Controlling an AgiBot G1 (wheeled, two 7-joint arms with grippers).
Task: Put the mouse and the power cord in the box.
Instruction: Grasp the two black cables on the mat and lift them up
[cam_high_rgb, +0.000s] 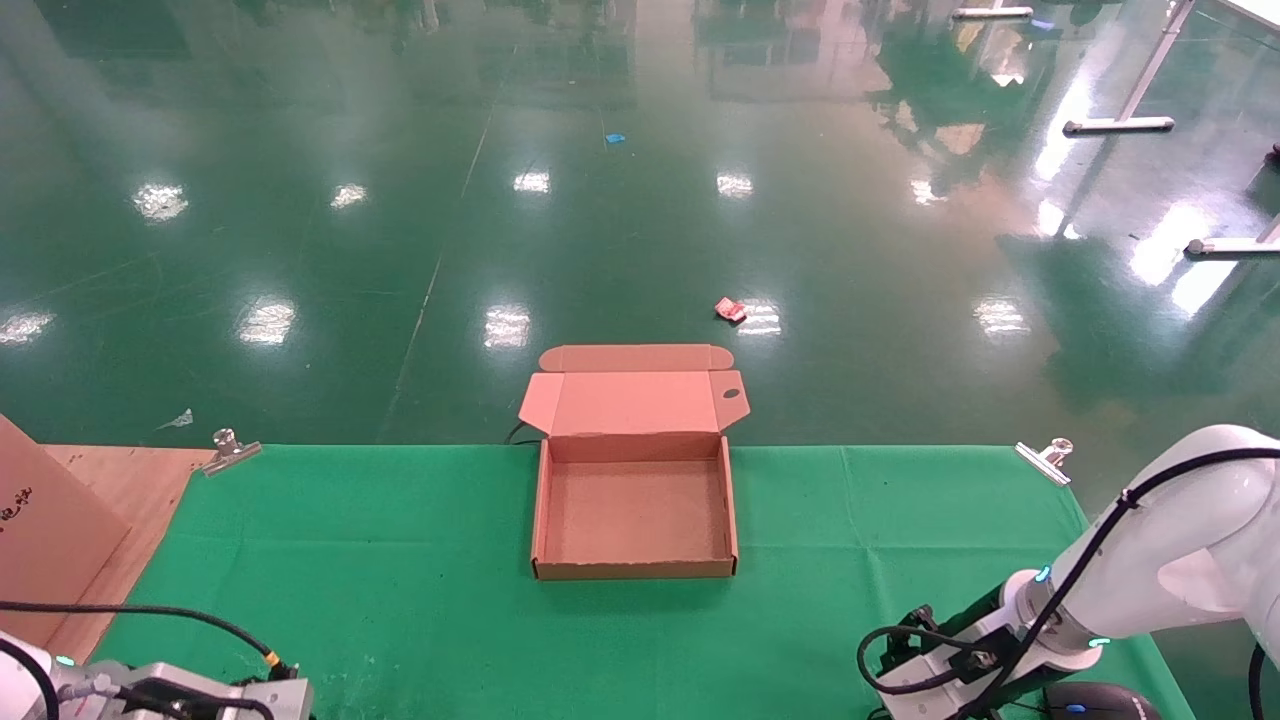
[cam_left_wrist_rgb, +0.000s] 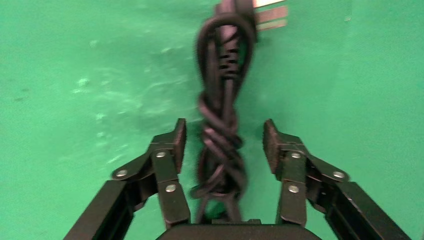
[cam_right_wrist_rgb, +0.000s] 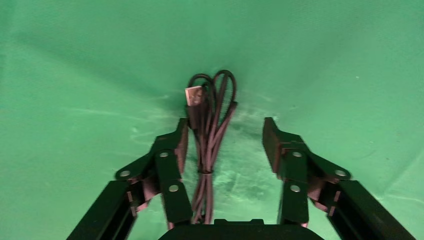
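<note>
Left gripper (cam_left_wrist_rgb: 223, 140) jaws spread wide astride the power cord (cam_left_wrist_rgb: 221, 125) (on green cloth). Right gripper (cam_right_wrist_rgb: 225, 142) likewise unclenched over the mouse (cam_high_rgb: 1095, 703) cable, table's 5 o'clock. Box (cam_high_rgb: 634, 571) lies open, 12 o'clock.

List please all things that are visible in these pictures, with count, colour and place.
box: one, brown cardboard, lid open, empty, middle of the table's far edge.
power cord: one, black bundle, on the cloth between the left fingers.
mouse: one, black, at the table's near right edge; its thin bundled cable lies between the right fingers.
tablecloth: one, green.
clips: two, silver, at the cloth's far corners.
board: one, brown, far left.
left gripper: open, above the cord.
right gripper: open, above the cable.
</note>
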